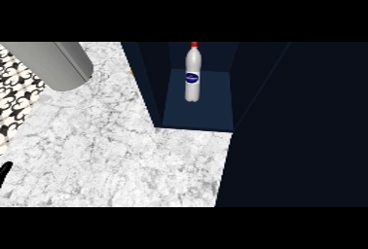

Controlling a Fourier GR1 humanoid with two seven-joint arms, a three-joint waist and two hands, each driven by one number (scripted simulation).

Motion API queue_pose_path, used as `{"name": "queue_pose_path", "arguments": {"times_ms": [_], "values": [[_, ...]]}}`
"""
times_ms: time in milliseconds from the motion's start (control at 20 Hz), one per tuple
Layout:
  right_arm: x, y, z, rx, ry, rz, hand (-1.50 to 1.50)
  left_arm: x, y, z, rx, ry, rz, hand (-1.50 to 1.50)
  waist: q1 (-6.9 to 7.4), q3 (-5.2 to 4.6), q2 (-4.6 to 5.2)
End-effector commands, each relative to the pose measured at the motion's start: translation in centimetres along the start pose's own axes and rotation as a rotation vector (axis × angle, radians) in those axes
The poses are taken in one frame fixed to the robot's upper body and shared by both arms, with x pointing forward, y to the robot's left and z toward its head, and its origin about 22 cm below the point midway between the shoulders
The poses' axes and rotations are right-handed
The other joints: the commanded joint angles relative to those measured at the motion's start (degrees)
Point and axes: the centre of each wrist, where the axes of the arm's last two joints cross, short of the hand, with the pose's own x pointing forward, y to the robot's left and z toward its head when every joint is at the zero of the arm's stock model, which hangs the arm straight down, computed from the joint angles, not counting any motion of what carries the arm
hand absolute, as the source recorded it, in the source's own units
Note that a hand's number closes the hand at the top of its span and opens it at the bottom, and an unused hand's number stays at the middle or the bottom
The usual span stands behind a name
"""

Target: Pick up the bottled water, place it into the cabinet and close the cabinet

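- One bottled water [192, 78] (white, red cap, blue label) stands upright on the dark blue floor of the open cabinet [197, 119], toward its back.
- The cabinet's door [295, 126] is a wide dark panel at the view's right, swung out over the marble table [108, 146].
- A grey cylinder [54, 63] lies at the upper left.
- A sliver of black at the left edge may be the left hand [4, 170]; its fingers cannot be told as spread or curled.
- Nothing touches the bottle.
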Motion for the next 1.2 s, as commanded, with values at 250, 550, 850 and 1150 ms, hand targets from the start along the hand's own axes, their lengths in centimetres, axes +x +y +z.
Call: {"name": "queue_pose_path", "arguments": {"times_ms": [250, 550, 850, 1150], "values": [[3.1, 1.9, -5.0, 0.003, -0.035, 0.136, 1.5, 1.1, 1.5, 0.4, -0.036, -0.008, 0.018, -1.5, 2.0, 0.06, 0.46], [2.9, 1.6, -9.2, -0.058, -0.052, 0.071, 1.5, 1.8, 2.5, 0.4, -0.042, -0.023, 0.003, -1.5, 3.26, 0.28, 0.89], [2.7, 3.0, -16.0, 0.088, 0.099, 0.035, 1.5, 2.5, 4.4, 0.6, -0.069, -0.027, 0.001, -1.5, 4.88, 0.47, 1.88], [5.7, 3.4, -21.1, 0.265, 0.146, 0.034, 1.5, 3.2, 5.9, 2.1, -0.066, -0.03, 0.011, -1.5, 4.27, 1.05, 2.12]]}}
